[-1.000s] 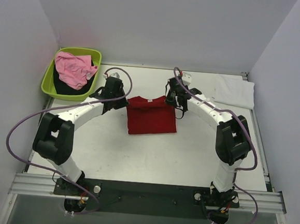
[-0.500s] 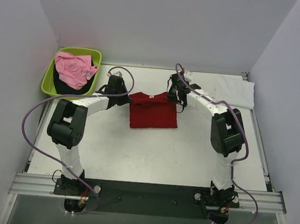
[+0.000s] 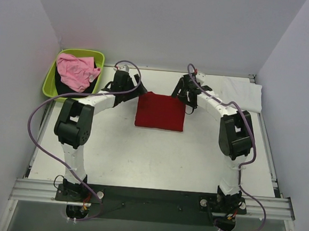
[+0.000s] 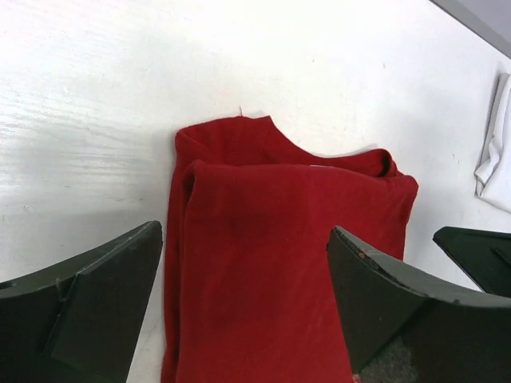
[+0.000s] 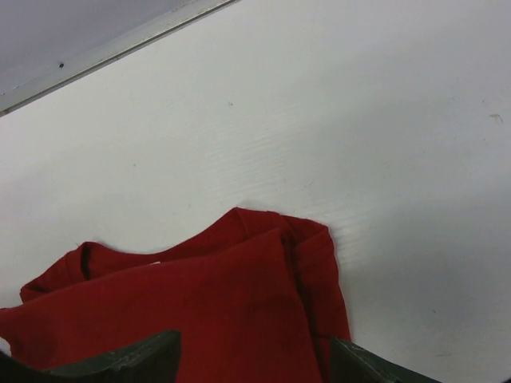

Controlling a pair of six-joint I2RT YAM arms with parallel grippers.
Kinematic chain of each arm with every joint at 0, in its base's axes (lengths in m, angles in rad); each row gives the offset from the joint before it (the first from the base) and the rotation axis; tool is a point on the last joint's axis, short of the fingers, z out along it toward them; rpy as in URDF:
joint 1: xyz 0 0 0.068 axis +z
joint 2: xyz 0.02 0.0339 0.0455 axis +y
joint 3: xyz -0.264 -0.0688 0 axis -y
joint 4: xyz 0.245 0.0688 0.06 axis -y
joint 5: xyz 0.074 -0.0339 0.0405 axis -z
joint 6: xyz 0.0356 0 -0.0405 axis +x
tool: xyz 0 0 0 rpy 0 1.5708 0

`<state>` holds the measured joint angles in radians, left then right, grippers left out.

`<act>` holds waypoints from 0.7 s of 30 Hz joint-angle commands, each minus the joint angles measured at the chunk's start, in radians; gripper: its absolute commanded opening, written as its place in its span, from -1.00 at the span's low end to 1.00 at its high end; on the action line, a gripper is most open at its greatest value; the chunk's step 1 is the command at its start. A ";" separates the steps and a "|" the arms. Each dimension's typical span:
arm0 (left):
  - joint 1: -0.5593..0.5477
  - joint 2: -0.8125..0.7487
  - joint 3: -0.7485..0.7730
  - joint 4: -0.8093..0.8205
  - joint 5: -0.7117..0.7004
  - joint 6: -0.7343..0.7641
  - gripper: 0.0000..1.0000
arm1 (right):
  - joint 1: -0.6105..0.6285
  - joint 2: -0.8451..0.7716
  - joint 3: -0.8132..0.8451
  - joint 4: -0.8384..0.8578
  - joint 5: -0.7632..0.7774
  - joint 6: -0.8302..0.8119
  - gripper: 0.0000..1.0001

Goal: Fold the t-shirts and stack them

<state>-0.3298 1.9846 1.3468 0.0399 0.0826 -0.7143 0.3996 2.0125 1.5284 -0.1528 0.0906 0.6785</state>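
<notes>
The deep red t-shirt [image 3: 160,111] lies folded into a flat rectangle in the middle of the table. Its collar edge faces the far wall. My left gripper [image 3: 137,87] hovers at the shirt's back left corner, open, with red cloth [image 4: 287,255] below the gap [image 4: 245,239] and nothing held. My right gripper [image 3: 180,92] stands open at the back right corner over the same shirt [image 5: 200,311], its fingers [image 5: 254,351] apart and empty. A white t-shirt [image 3: 243,93] lies at the back right. A pink t-shirt [image 3: 76,71] rests on a black one [image 3: 65,90] in the tub.
The lime-green tub [image 3: 50,80] stands at the back left corner, beside the left wall. The white shirt's edge [image 4: 497,152] shows at the right of the left wrist view. Both arms arch over the table's left and right sides.
Both grippers carried the red shirt's edge toward the back, completing a fold. Both have opened and let go of it, and the shirt now lies flat.
</notes>
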 commanded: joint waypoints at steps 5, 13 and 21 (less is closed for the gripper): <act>-0.018 -0.164 -0.017 0.084 -0.012 0.001 0.88 | 0.021 -0.100 -0.024 0.076 0.044 -0.043 0.66; -0.112 -0.213 -0.146 0.248 0.104 -0.039 0.89 | 0.036 -0.195 -0.129 0.182 -0.156 -0.008 0.85; -0.129 -0.096 -0.296 0.604 0.290 -0.135 0.89 | -0.028 -0.214 -0.163 0.229 -0.384 0.004 0.92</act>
<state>-0.4625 1.8286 1.0866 0.4149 0.2687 -0.8013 0.4042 1.8622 1.4105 0.0193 -0.1825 0.6731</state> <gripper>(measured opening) 0.946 0.955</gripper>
